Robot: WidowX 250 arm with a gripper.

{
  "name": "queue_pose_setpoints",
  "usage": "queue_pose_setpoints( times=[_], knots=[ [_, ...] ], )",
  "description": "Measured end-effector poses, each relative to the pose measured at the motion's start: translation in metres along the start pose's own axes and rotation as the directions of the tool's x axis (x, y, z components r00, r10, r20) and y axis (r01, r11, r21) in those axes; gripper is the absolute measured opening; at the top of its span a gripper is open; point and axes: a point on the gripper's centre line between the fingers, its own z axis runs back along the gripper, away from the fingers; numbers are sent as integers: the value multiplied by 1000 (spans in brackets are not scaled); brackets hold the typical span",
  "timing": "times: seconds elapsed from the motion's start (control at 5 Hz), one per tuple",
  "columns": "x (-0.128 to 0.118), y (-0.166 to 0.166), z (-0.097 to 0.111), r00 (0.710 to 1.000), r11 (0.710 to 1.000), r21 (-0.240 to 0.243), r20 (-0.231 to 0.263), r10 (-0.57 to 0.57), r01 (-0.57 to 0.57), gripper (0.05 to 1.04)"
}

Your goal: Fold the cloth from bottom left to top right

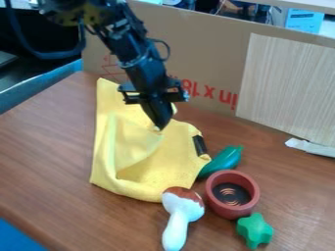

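Robotics lab, or a test corner much like one. Black robot arm point(134, 56), joints exposed, dark cable point(51, 54) looping at far left. Wood-grain counter point(46, 142) used as test surface: yellow cloth point(180, 157), small bowl point(216, 203), green star-shaped piece point(256, 231) and mushroom-shaped toy point(175, 230) set out near one another. Makeshift backdrop along far side: brown cardboard point(203, 49) with red print, pale wood-grain panel point(288, 86) upright at right. Beyond it, far right, working-room clutter, a light blue box point(304, 20) among it. Exact room type beyond the cardboard: cannot tell.
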Motion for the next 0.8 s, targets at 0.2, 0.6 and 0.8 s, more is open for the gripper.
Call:
queue_pose_setpoints(
  times=[0.2, 0.6, 0.8],
  knots=[
    [1, -13, -9, 1000, 1000, 11, 1, -3, 3, 54],
    [2, -33, -28, 1000, 999, 40, 14, 13, -13, 69],
    [5, -42, -41, 1000, 998, 54, 15, -11, 10, 210]
  ],
)
